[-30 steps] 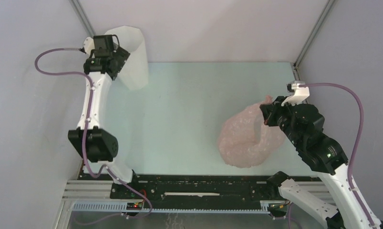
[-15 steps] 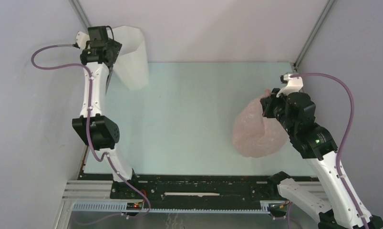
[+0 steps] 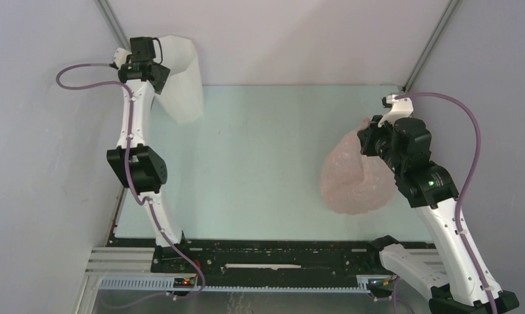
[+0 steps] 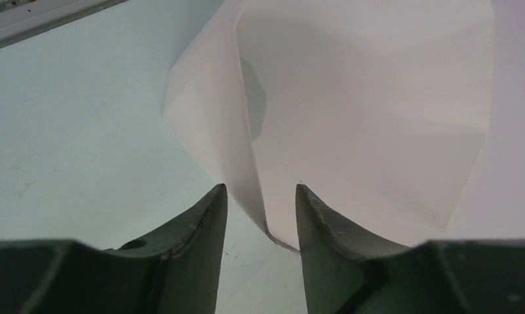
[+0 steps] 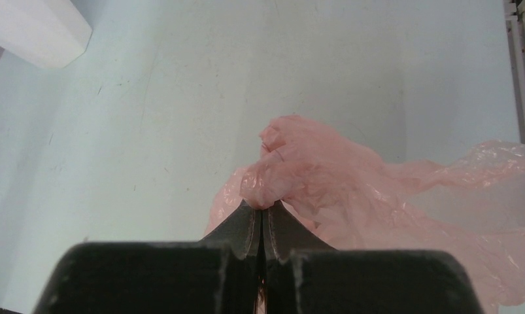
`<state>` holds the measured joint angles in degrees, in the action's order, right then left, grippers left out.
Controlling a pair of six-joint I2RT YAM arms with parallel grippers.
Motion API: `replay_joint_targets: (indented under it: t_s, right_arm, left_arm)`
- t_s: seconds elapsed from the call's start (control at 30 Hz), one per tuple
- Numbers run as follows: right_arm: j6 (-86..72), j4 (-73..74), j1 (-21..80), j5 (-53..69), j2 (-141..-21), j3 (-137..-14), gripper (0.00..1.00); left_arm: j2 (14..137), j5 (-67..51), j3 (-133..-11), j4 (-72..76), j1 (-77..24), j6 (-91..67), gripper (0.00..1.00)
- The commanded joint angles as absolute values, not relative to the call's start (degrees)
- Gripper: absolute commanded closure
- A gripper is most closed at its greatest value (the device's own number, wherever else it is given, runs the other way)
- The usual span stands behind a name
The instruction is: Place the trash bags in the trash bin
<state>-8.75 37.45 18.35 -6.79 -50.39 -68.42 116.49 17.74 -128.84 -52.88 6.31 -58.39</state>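
Note:
The white faceted trash bin [image 3: 183, 78] stands at the far left corner of the table. My left gripper [image 3: 157, 77] is at its rim. In the left wrist view the bin [image 4: 364, 118] fills about half the frame, and my left gripper [image 4: 259, 196] is open with a thin edge of the bin's wall between its fingers, touching neither. My right gripper [image 3: 365, 140] is shut on a bunched top of the pale-pink trash bag [image 3: 354, 180], which hangs below it at the right. The right wrist view shows the gripper [image 5: 264, 210] pinching the bag [image 5: 351, 190].
The pale green table [image 3: 266, 144] is enclosed by grey walls at the left, back and right. A black rail [image 3: 266, 258] with the arm bases runs along the near edge. The bin's base corner shows in the right wrist view [image 5: 37, 29].
My right gripper has carried the bag slightly toward the back. My left wrist has shifted slightly down and back at the bin's rim. The bin has not moved.

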Motion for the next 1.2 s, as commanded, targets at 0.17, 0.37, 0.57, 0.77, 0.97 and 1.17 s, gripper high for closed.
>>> replay_joint_targets:
  t_s: [0.17, 0.37, 0.57, 0.77, 0.97, 1.17]
  right_arm:
    - [-8.7, 35.5, 18.2, -3.5, -51.3, -70.4, 1.00]
    - [-7.4, 35.2, 18.2, -2.9, -51.6, -71.0, 1.00]
    - [-8.1, 36.0, 19.4, -1.8, -50.0, -71.3, 1.00]
    - [-10.7, 36.8, 21.8, 1.7, -47.1, -71.4, 1.00]
    - [-12.3, 40.6, 21.2, 2.5, -45.3, -77.6, 1.00]
    - [-10.4, 41.4, 20.5, 1.2, -45.4, -83.6, 1.00]
  left_arm:
    - [111.0, 13.2, -128.3, -53.5, 5.8, -46.5, 0.83]
    - [106.3, 6.7, -124.7, -53.8, 3.7, -41.5, 1.00]
    - [99.1, 4.6, -120.0, -55.7, -4.1, -35.2, 1.00]
    - [91.2, 5.5, -109.9, -57.1, -13.5, -31.6, 1.00]
    - [83.7, 0.6, -98.1, -55.5, -19.5, -37.1, 1.00]
    - [80.5, 0.5, -93.7, -56.7, -26.4, -38.4, 1.00]
